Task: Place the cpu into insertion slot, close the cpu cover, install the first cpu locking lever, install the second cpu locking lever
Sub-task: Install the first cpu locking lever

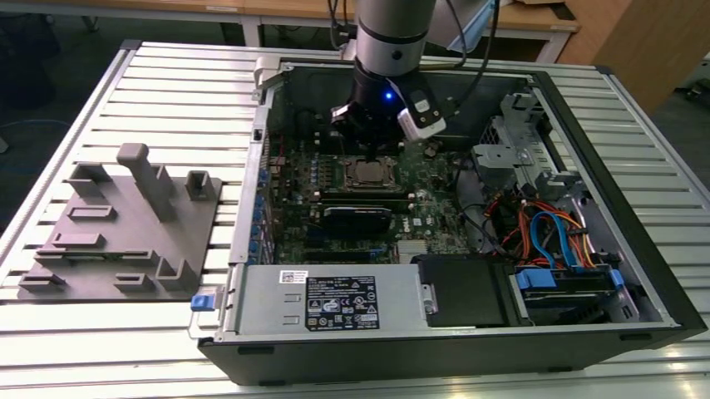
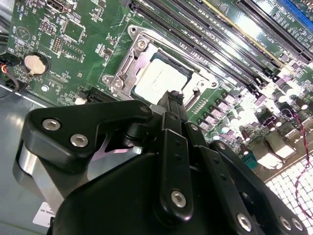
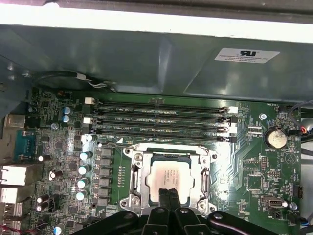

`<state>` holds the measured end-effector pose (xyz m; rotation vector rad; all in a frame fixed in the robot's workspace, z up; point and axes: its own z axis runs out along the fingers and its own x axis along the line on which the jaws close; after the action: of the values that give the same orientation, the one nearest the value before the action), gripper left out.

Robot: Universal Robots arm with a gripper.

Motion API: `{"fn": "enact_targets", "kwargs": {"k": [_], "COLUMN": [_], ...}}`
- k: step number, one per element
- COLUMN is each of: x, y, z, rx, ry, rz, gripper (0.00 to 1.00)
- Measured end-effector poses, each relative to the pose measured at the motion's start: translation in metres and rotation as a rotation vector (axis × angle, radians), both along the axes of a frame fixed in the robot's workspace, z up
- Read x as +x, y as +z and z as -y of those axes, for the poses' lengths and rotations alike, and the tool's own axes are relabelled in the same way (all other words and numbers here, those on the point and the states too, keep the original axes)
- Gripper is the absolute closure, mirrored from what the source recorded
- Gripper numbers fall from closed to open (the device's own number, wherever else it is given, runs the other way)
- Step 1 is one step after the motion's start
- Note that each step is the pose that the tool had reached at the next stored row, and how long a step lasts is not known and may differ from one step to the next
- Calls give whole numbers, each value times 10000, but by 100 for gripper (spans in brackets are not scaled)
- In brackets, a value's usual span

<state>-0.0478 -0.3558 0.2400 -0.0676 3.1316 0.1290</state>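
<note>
1. Jaws pressed together with nothing between them, at the end of the arm (image 1: 391, 33) that reaches down into the case (image 1: 649, 216). In both wrist views their tips sit at one edge of the cpu (image 3: 168, 174); I cannot tell whether they touch it.
2. At the exterior view's left, one grey fixture (image 1: 122, 224) lies on the slatted worktop (image 1: 166, 75), just beside the case.
3. To its right stands the one open case. It holds a green board (image 1: 427, 212), a silver box (image 1: 322, 299) with a label, and blue and orange cables (image 1: 546, 237).
4. On the board, the slot (image 3: 169, 156) holds the one cpu, lying flat with its pale face up.
5. One cover (image 3: 135, 176) lies down around the cpu, whose face shows through the window.
6. In the first wrist view, four long black memory slots (image 3: 159, 111) run side by side near the slot, and one coin cell (image 3: 275, 138) sits on the board well apart from the cover.
</note>
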Motion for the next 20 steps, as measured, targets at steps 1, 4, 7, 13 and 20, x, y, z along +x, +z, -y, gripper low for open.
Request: {"fn": "enact_targets", "kwargs": {"k": [1, 4, 7, 13, 20], "x": [-9, -9, -13, -44, -126], "y": [0, 0, 0, 0, 0], "z": [0, 0, 0, 1, 0], "rx": [-1, -1, -1, 0, -1], "ry": [0, -1, -2, 0, -1], "rz": [4, 4, 4, 5, 4], "gripper": [90, 90, 90, 90, 90]}}
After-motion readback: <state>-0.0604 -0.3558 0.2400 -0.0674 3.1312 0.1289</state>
